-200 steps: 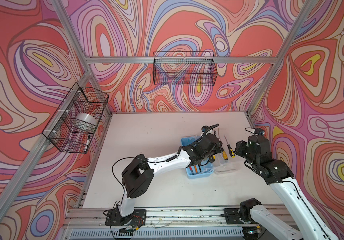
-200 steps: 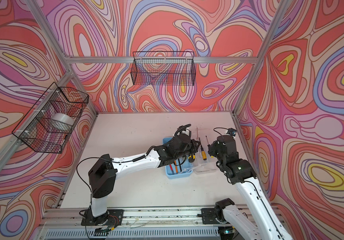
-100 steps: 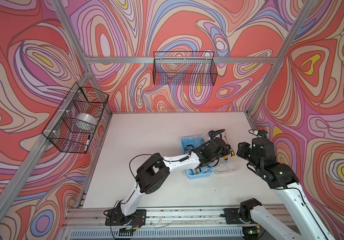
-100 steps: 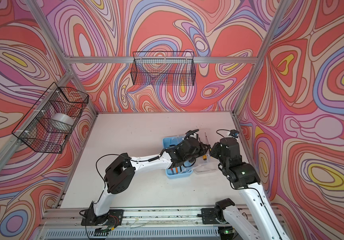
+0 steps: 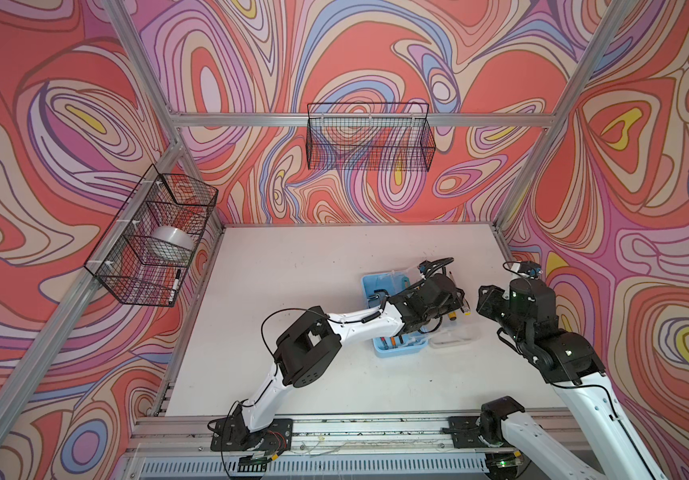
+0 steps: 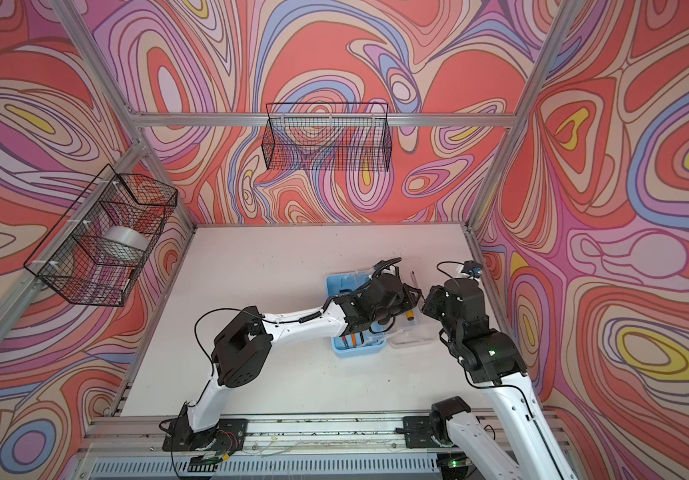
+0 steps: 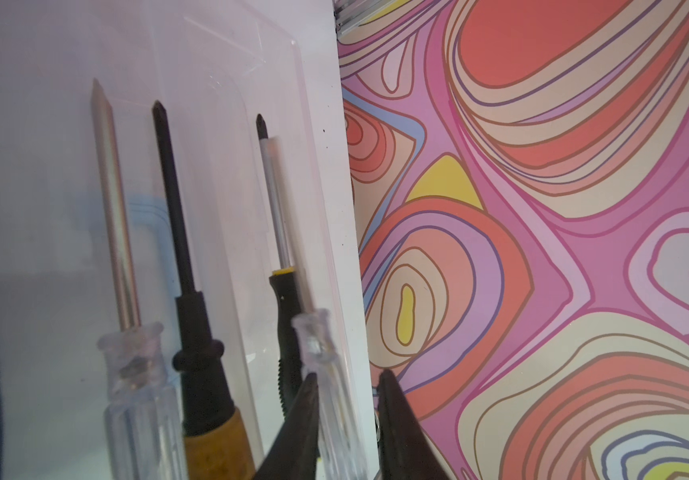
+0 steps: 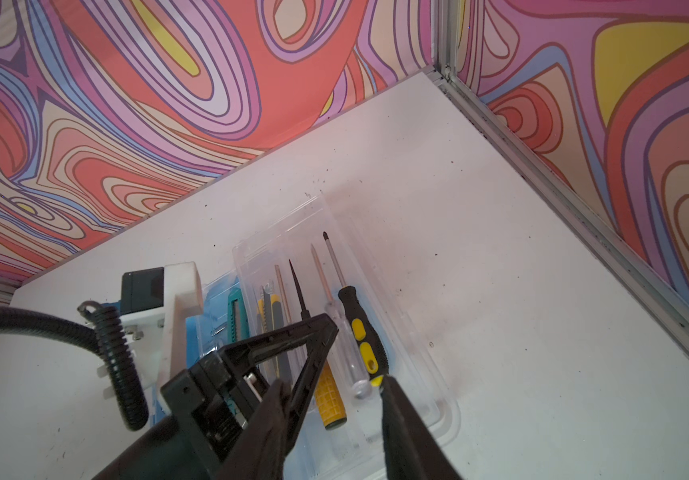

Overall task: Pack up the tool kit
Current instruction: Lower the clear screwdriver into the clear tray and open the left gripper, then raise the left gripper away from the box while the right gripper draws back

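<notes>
The left tool (image 7: pixel 347 376) has swung from the tool kit (image 5: pixel 396 350) on the tabletop (image 5: pixel 292 270) to its lid (image 5: pixel 455 336) alongside, slightly parted, seemingly straddling a clear-handled screwdriver (image 7: pixel 334 415), just being let go; the right tool (image 8: pixel 333 382) hovers part-open, empty.

Robot lab cell w/ alu frame (image 5: pixel 251 119), swirl-print walls (image 5: pixel 64 124), white tabletop (image 5: pixel 292 257).

The left arm (image 5: pixel 359 324) hides much of the tool kit (image 5: pixel 369 282).
</notes>
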